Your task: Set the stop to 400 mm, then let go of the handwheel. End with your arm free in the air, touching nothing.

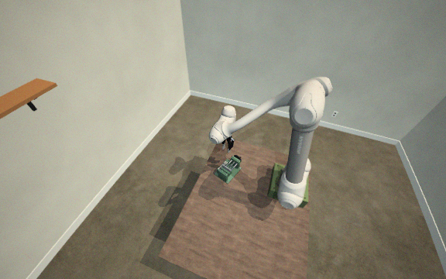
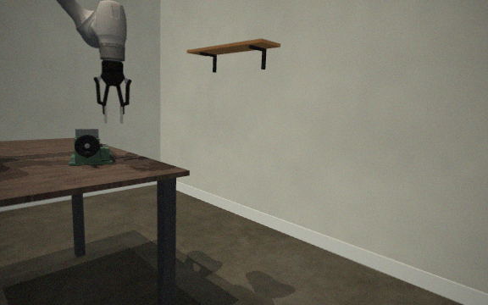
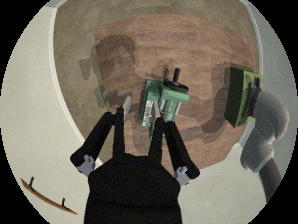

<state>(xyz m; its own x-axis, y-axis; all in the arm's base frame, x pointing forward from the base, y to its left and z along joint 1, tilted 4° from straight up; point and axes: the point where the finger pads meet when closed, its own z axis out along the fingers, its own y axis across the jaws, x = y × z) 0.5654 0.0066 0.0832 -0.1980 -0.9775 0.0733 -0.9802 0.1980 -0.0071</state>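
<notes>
The stop fixture (image 1: 227, 170) (image 2: 91, 159) (image 3: 164, 102) is a small green block with rails, standing on the wooden table (image 1: 227, 236) (image 2: 36, 180) (image 3: 186, 30) near its far corner. Its black handwheel (image 1: 238, 158) (image 2: 86, 146) faces the table edge. My gripper (image 1: 229, 147) (image 2: 113, 119) (image 3: 141, 103) hangs in the air well above the fixture and a little to the side of it, pointing down. Its fingers stand partly apart with nothing between them. It touches neither the handwheel nor the fixture.
The arm's white column stands on a green base plate (image 1: 273, 182) (image 3: 241, 99) on the table beside the fixture. A wooden shelf (image 1: 10, 101) (image 2: 233, 47) is fixed high on the wall. The table's edge and corner lie close to the fixture.
</notes>
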